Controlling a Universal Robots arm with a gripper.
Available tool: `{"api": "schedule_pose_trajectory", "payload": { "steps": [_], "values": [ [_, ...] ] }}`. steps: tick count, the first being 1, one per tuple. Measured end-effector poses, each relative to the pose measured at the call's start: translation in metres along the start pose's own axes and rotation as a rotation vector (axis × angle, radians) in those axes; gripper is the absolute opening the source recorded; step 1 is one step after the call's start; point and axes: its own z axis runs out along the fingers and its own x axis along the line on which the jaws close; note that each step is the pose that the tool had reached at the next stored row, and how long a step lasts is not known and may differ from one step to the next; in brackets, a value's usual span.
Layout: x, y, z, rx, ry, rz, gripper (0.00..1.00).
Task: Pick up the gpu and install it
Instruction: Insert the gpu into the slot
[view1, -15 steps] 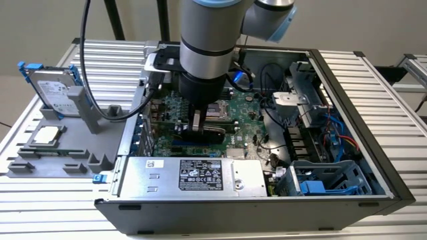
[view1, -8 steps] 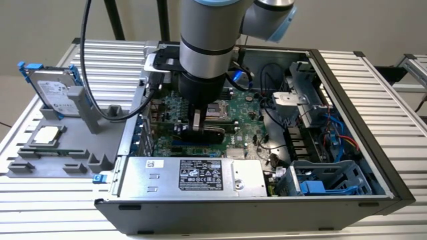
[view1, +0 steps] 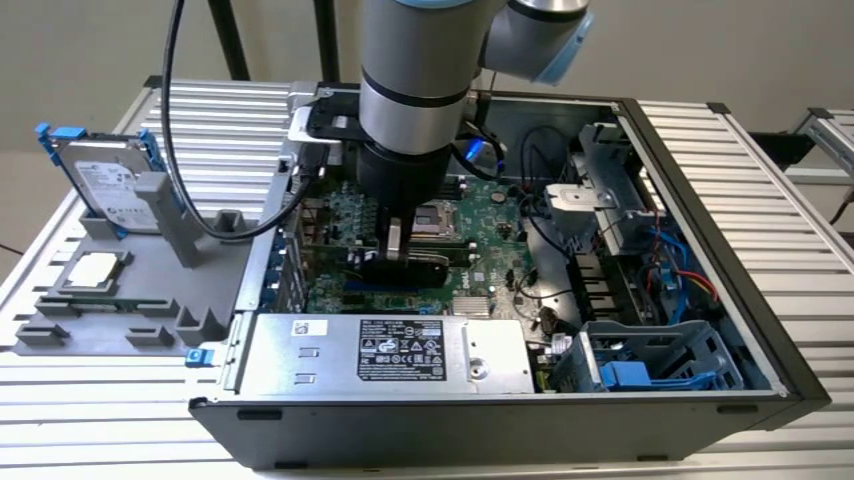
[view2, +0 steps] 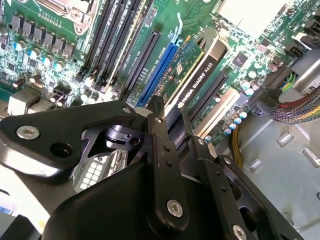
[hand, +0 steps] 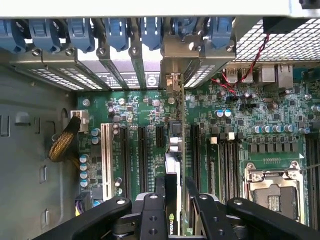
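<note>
The gpu (hand: 172, 167) stands on edge inside the open computer case (view1: 747, 300), seen edge-on between my fingers (hand: 195, 192). Its silver end bracket (hand: 172, 65) lines up with the rear slot openings. In the second wrist view the gpu (view2: 200, 75) shows a black cooler edge and a green board beside a blue slot (view2: 159, 67). My gripper (hand: 175, 184) (view2: 172, 112) is shut on the card, low over the green motherboard (view1: 487, 245). In the exterior view the gripper (view1: 400, 250) hangs under the arm, left of the processor socket. Whether the card sits fully in its slot is hidden.
A silver hard drive in a blue frame (view1: 114, 185) and a square processor chip (view1: 91, 270) rest on a grey fixture (view1: 120, 320) at the exterior view's left. The power supply (view1: 387, 350), a blue drive cage (view1: 654, 360) and cables (view1: 667, 270) crowd the case.
</note>
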Motion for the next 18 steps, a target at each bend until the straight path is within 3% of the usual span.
{"api": "schedule_pose_trajectory", "payload": {
  "steps": [5,18],
  "values": [
    [-0.0005,0.0,-0.0002,0.0057,-0.0001,-0.005,0.0],
    [-0.0079,0.0001,0.0035,0.0068,0.0027,-0.009,0.0]
  ]
}}
